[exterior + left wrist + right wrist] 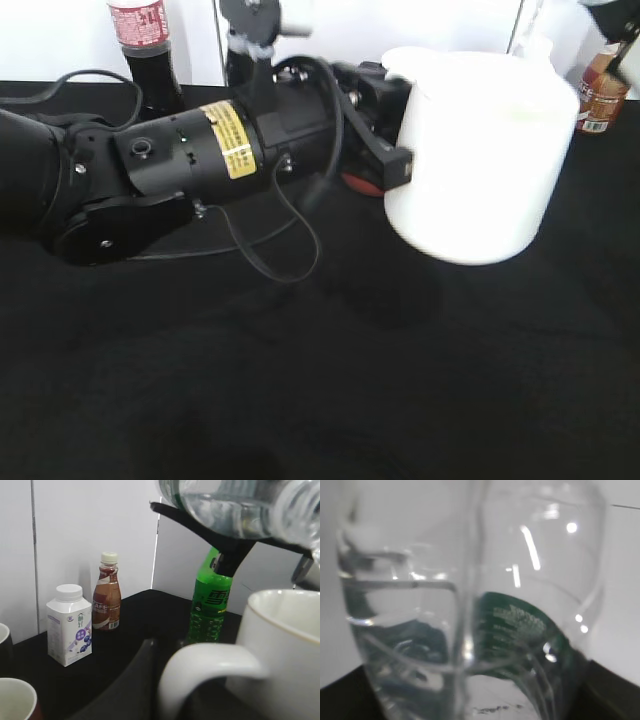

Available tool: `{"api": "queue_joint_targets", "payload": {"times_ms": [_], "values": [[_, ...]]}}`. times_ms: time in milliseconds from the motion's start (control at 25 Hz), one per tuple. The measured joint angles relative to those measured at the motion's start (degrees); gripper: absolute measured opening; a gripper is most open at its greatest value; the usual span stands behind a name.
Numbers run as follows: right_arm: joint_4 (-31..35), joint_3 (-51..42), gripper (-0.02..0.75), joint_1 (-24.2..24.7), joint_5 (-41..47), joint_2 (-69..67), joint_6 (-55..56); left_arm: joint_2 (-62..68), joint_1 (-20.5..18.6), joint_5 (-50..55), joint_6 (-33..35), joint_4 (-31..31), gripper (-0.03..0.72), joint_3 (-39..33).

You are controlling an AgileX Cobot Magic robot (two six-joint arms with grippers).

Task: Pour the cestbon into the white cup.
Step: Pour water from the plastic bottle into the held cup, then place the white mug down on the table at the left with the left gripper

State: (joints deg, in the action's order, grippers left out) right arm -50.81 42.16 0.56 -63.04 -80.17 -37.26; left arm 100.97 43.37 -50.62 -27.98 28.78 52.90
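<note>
The cestbon (240,505) lies tilted, long axis near level, neck toward three o'clock above the white cup (285,650), water inside. The right gripper seems clamped on it, jaws hidden. The left gripper (395,165) holds the cup aloft by its handle.

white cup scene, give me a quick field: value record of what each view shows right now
cup: large plain white ceramic mug, lifted off the black table, handle held by the left gripper
bottle: clear ribbed plastic water bottle with dark green label, tilted above the mug rim, water inside
right gripper: its own view is filled by the bottle; fingers not visible
pour: no stream visible
background: green soda bottle, brown drink bottle, small white milk carton
</note>
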Motion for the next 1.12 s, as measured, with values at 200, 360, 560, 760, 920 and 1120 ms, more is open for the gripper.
{"api": "queue_joint_targets", "payload": {"times_ms": [200,360,560,760,920,1120], "values": [[-2.4,0.0,0.498,0.0,-0.2,0.0,35.7,-0.5,-1.3,-0.1,0.0,0.2,0.073,0.0],[-2.5,0.0,0.498,0.0,1.2,0.0,60.1,-5.4,-8.6,0.1,0.1,2.2,0.073,-0.2],[-2.8,0.0,0.498,0.0,3.9,0.0,74.1,-11.2,-23.1,0.1,0.2,4.9,0.073,-4.3],[-2.8,0.0,0.498,0.0,11.5,0.0,78.1,-9.2,-30.3,0.8,2.9,3.8,0.073,-6.6],[-2.8,0.0,0.495,0.0,11.7,0.0,78.1,0.2,-30.3,-7.4,10.6,-2.8,0.073,-6.9],[-3.3,0.0,0.495,0.0,11.8,0.0,78.1,12.9,-30.3,-14.0,17.6,-12.8,0.073,-6.6]]}}
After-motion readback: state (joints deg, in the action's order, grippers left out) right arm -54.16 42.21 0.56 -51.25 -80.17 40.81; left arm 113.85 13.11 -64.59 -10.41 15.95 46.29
